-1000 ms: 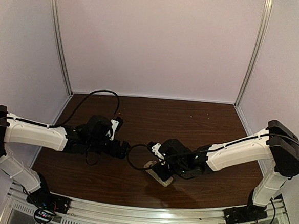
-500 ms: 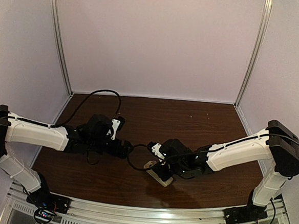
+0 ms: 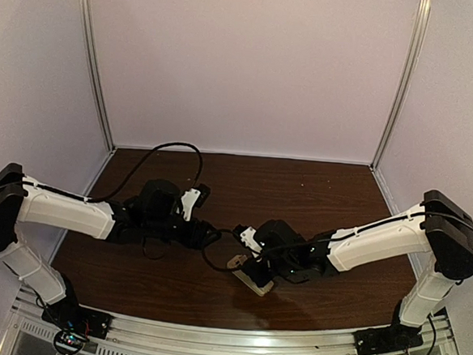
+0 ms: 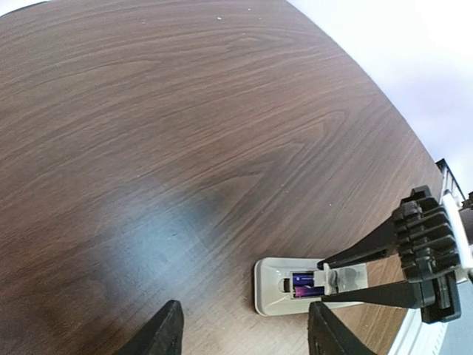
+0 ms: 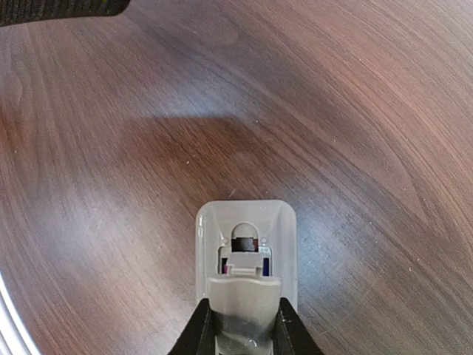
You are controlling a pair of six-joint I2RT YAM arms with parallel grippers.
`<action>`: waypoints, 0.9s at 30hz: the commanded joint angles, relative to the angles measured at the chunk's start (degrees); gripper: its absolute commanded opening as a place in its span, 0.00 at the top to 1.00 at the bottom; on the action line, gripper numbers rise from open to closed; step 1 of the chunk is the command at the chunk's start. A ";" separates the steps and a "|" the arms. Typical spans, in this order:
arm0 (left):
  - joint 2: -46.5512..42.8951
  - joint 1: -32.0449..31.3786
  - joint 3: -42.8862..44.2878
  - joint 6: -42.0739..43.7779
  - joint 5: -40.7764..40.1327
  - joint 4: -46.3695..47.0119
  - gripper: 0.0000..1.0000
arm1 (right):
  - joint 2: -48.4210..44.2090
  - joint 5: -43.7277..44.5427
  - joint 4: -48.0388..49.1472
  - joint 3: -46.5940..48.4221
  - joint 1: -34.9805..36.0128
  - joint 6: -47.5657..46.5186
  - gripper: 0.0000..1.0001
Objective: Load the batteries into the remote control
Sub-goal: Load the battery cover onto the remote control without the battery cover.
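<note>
Right wrist: my right gripper [image 5: 244, 329] pinches the grey cover [image 5: 244, 294] over the remote [image 5: 213, 222]; left gripper [image 4: 247, 336], ten o'clock, parted, empty. Light, slippery plastic; I'd hold its long edges.

Dark wood-grain table [image 3: 325, 192]; pale lilac walls [image 3: 244, 64]; aluminium corner posts [image 3: 94, 62]; soft overhead glare.

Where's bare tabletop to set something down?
Far half of the table up to the back wall is bare; near edge either side too. Crowded: centre front, where the right gripper clamps the grey cover on the remote control and the left gripper hovers beside it.
</note>
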 commanded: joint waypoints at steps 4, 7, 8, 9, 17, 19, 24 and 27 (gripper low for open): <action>0.75 0.34 -0.48 0.53 2.03 2.94 0.42 | 1.32 -4.85 0.52 -2.71 0.19 0.21 0.81; 0.56 0.43 -0.51 0.38 1.44 2.24 0.42 | 1.02 -3.41 -1.12 -2.00 -0.27 0.96 0.82; 0.55 0.51 -0.58 0.28 1.32 2.14 0.42 | 0.79 -3.33 -1.54 -1.80 -0.47 1.01 0.83; 0.51 0.60 -0.67 0.12 1.41 2.21 0.42 | 0.50 -3.21 -2.07 -1.51 -0.61 0.99 0.83; 0.81 0.87 -0.74 0.15 1.41 2.52 0.42 | 0.81 -3.82 -8.36 1.85 -1.02 -1.29 0.82; 1.11 0.88 -0.89 0.09 1.66 2.91 0.42 | 1.55 -4.68 -8.40 1.78 -1.02 -1.41 0.81; 1.91 0.87 -0.96 -0.26 2.50 3.44 0.42 | 2.88 -5.59 -6.59 0.53 -0.94 -0.89 0.78; 2.10 0.87 -1.04 -0.26 2.65 3.67 0.42 | 3.50 -5.62 -6.28 0.67 -0.99 -0.74 0.77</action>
